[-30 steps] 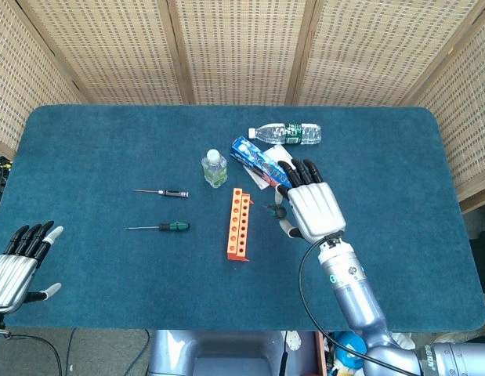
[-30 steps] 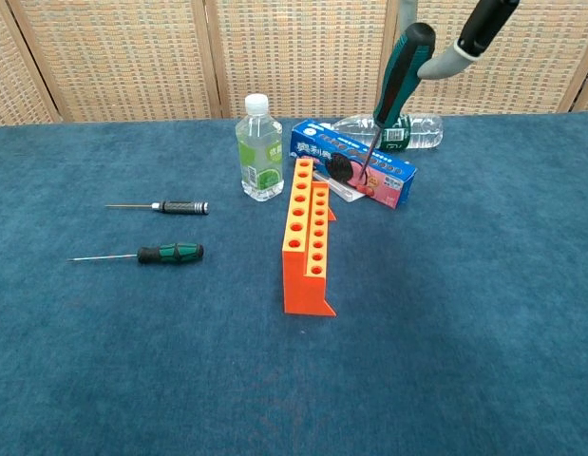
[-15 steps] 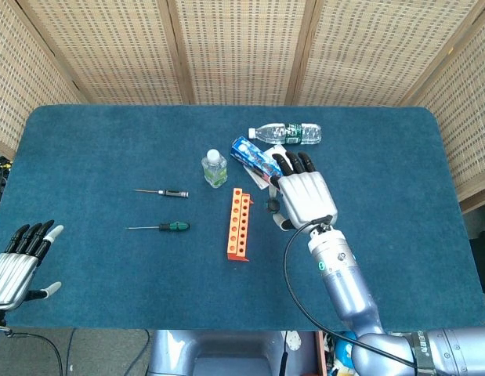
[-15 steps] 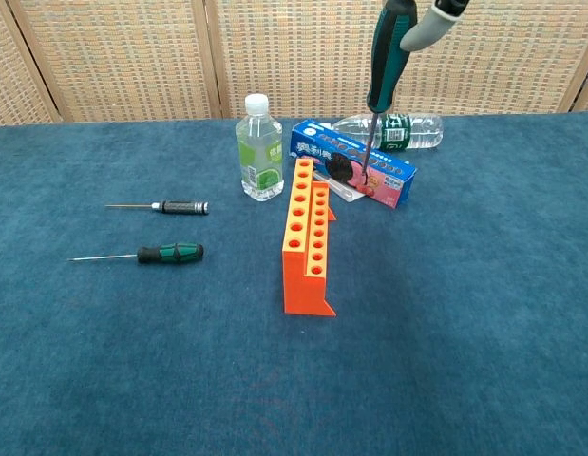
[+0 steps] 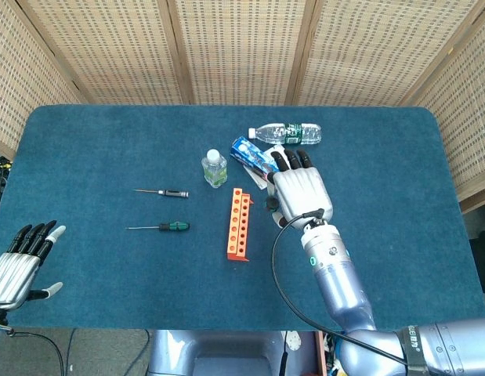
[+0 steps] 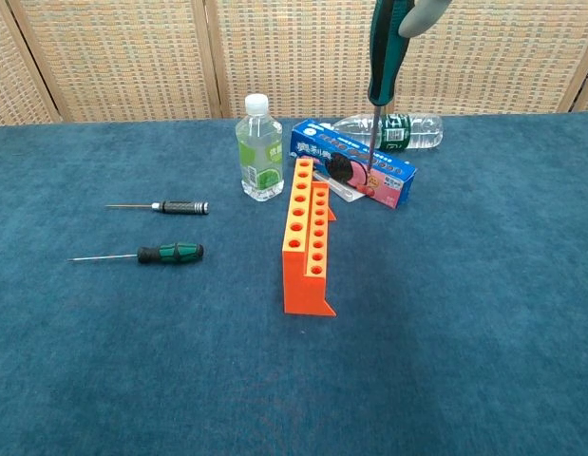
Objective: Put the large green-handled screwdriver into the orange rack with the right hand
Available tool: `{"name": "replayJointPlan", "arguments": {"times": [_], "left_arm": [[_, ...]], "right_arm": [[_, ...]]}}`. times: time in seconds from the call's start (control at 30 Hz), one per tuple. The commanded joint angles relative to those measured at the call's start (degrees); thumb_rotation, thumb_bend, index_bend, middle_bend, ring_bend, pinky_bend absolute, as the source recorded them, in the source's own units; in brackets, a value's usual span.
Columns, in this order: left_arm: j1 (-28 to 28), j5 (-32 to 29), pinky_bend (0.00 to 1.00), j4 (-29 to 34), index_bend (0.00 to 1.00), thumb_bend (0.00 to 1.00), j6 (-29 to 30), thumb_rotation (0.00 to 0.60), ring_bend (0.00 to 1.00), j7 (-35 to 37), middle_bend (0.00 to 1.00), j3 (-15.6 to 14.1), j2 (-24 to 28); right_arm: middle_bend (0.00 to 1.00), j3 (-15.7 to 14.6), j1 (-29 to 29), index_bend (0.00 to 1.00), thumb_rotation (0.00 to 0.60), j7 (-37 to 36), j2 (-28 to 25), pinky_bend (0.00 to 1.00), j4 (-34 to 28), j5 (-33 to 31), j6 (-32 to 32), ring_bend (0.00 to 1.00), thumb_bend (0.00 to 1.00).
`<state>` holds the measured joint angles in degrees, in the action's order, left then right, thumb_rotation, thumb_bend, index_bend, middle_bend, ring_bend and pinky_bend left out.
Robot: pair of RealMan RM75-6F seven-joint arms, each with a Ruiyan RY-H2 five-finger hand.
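Screwdriver first: the large green-handled screwdriver (image 6: 382, 59) now hangs close to upright in my right hand (image 5: 302, 197), where a second ago it leaned hard, handle out to the right and tip slanting down to the left. Over that second I have swung the handle up and inward, so the shaft points almost straight down. In the chest view the tip sits in front of the blue cookie box (image 6: 355, 164), just right of the far end of the orange rack (image 6: 307, 237) and well above the cloth. I judge that the tool is now aligned for a drop but not yet over a hole; a small shift to my left should bring the tip above the rack's top row.

My right hand's thumb and index finger pinch the handle; only a grey fingertip shows at the top of the chest view, and from the head view the back of my hand hides most of the tool. My left hand (image 5: 21, 262) hovers at the near left edge of the table (image 5: 85, 157), fingers apart and holding nothing.

As to its look: a thick teal-green handle with black grip sections, tapering to a thin dark steel shaft. It is far bulkier than the small green-handled screwdriver (image 6: 142, 255) lying flat on the cloth.
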<state>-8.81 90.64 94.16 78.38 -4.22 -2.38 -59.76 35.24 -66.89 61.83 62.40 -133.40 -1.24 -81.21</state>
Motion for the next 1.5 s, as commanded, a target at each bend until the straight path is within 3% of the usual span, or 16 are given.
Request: {"name": "replayJointPlan", "arguments": {"times": [0.03,0.63,1.2,1.5], "left_arm": [[0.08,0.17,0.0,-0.06,0.0,0.0,0.47,0.6,0.0,0.37,0.0,0.12,0.1],[-0.18,0.88,0.0,-0.51,0.0,0.0,2.74,0.6,0.0,3.35,0.0,1.45,0.75],[-0.33,0.85,0.0,-0.46,0.0,0.0,2.64,0.6,0.0,3.46,0.0,1.38,0.79],[-0.42,0.78,0.0,-0.61,0.0,0.0,2.4,0.6,0.0,3.63,0.0,1.31,0.76]], "right_arm": [[0.07,-0.17,-1.83,0.65,0.6,-0.28,-0.18,0.0,-0.14,-1.93,-0.73,0.0,0.26],[0.07,-3.36,-7.29,0.65,0.6,-3.05,1.25,0.0,1.19,-4.36,-1.68,0.0,0.26],[0.07,-2.57,-11.91,0.65,0.6,-4.11,1.02,0.0,-0.17,-8.53,-3.58,0.0,0.26],[0.07,-3.37,-13.49,0.65,0.6,-5.27,2.99,0.0,0.83,-7.63,-3.29,0.0,0.26]]}}
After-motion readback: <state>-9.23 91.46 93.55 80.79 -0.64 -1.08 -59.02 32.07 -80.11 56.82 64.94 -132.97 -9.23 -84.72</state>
